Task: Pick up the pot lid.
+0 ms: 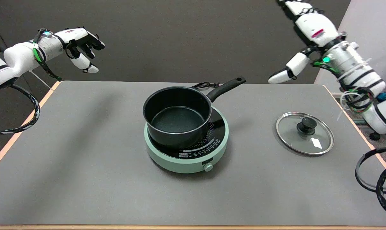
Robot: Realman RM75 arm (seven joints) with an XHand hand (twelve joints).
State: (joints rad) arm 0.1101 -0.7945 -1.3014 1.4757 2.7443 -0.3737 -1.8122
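One lid: the glass pot lid (304,133) lies flat on the grey table (84,159), right of centre, metal rim all round and knob side up.
Knob: black knob (306,124) stands upright at the lid's middle, nothing touching it; a bright white glint sits on the glass just beside it.
Right hand: the right hand (303,41) hangs high in the air, above and behind the lid and well apart from it. It holds nothing: one white finger (282,75) points down and to the left on its own, the rest run up towards the picture's top edge and are partly cut off there.
Right arm: the white forearm (356,68), wrapped in cables with a green light at the wrist, comes in from the right edge over the table's right side.
Pot: black saucepan (177,116), uncovered and empty, sits left of the lid, well apart from it; its black handle (226,88) angles back and to the right.
Cooker: pale green induction hob (188,143) carries the pot, its dial (208,167) facing the near edge, a dark cord behind it.
Left hand: the idle hand (82,44) is held in the air at the upper left, fingers loosely curled.
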